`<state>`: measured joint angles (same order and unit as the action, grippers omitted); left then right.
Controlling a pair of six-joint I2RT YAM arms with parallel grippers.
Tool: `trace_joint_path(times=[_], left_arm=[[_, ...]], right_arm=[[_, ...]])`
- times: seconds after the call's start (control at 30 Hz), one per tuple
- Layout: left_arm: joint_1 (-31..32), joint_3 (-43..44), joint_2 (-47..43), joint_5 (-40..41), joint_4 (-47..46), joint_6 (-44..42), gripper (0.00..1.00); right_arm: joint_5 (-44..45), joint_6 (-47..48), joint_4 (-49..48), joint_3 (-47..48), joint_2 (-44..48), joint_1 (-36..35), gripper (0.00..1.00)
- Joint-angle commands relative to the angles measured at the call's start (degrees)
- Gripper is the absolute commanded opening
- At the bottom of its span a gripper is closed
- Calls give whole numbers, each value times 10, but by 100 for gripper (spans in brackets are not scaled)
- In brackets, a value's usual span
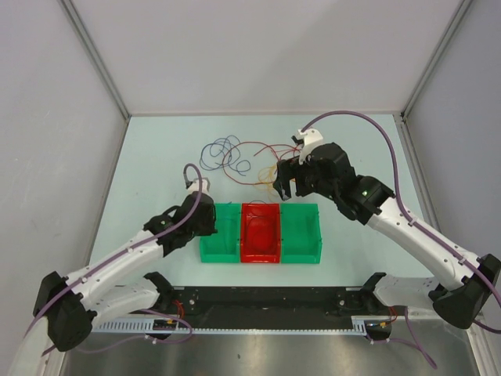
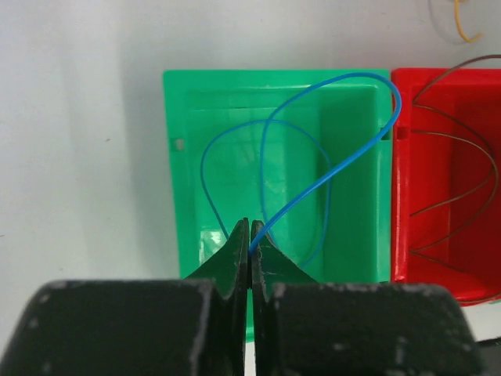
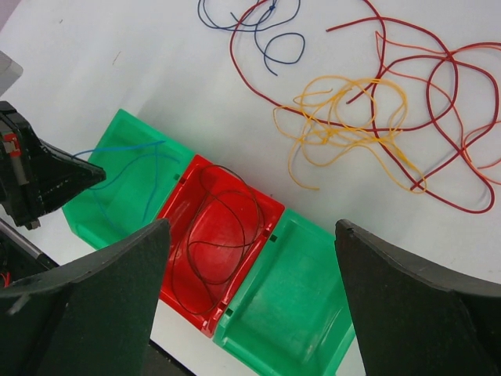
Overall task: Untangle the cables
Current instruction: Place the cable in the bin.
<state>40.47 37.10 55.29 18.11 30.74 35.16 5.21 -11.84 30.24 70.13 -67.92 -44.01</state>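
Observation:
Several loose cables lie tangled on the table: dark blue (image 3: 258, 23), red (image 3: 423, 70) and yellow-orange (image 3: 352, 117). From above they show as blue (image 1: 221, 151), red (image 1: 258, 150) and yellow (image 1: 270, 174). My left gripper (image 2: 251, 249) is shut on a light blue cable (image 2: 337, 168) that loops down into the left green bin (image 2: 176, 157). A dark thin cable (image 3: 223, 227) lies coiled in the red bin (image 3: 184, 204). My right gripper (image 3: 252, 223) hangs open above the bins with nothing between its fingers, just near of the tangle (image 1: 288, 186).
Three bins stand in a row near the arm bases: left green (image 1: 210, 249), red (image 1: 261, 254), right green (image 1: 313, 249). The right green bin (image 3: 297, 313) holds nothing. Grey walls enclose the table on three sides.

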Motion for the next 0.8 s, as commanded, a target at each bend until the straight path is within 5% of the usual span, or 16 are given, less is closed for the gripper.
trace_joint_path(times=[0.0, 0.33, 0.53, 0.57, 0.67, 0.77], left_arm=[[-3, -12, 11, -64, -44, 25, 0], [-3, -57, 28, -82, -41, 64, 0], [-3, -42, 11, -86, -29, 60, 28], [-3, -37, 1, -88, -25, 58, 44], [-3, -9, -22, -84, -2, 53, 64], [-3, 28, -36, -71, 34, 44, 71]], right_arm=[[-1, 0, -18, -4, -1, 3, 90], [-1, 1, -20, -10, -4, 3, 90], [-1, 1, -22, -17, 1, 3, 90], [0, 2, -22, -18, 1, 4, 90], [-1, 1, -23, -21, 3, 4, 90], [-1, 3, -23, -23, 9, 4, 90]])
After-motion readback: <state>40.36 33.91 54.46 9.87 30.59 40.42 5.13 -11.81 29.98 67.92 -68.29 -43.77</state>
